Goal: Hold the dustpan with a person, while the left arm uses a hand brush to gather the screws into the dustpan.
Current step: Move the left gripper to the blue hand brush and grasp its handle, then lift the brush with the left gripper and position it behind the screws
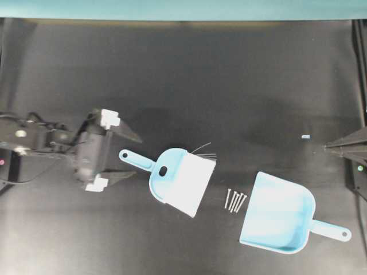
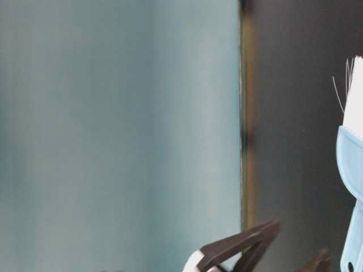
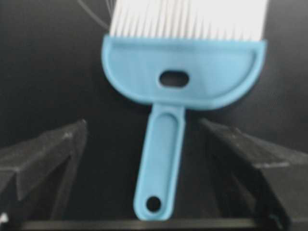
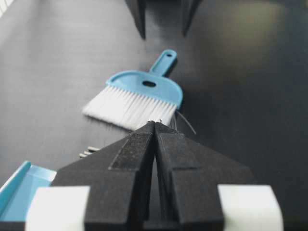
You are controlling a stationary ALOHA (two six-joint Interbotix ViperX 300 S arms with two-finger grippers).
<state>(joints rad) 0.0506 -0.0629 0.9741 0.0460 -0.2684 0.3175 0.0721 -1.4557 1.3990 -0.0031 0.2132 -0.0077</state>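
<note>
The left gripper (image 1: 136,156) stands spread wide with the slim handle of the hand brush (image 1: 179,180) lying between its open fingers, not yet pinched. The brush lies flat on the black table (image 1: 189,74), bristles towards the screws (image 1: 235,201), which sit just before the mouth of the dustpan (image 1: 279,214). The right gripper (image 4: 154,126) is pressed together, well back at the table's edge, and no person's hand shows. The step looks like fetching the brush; next, the fingers should close on the handle.
</note>
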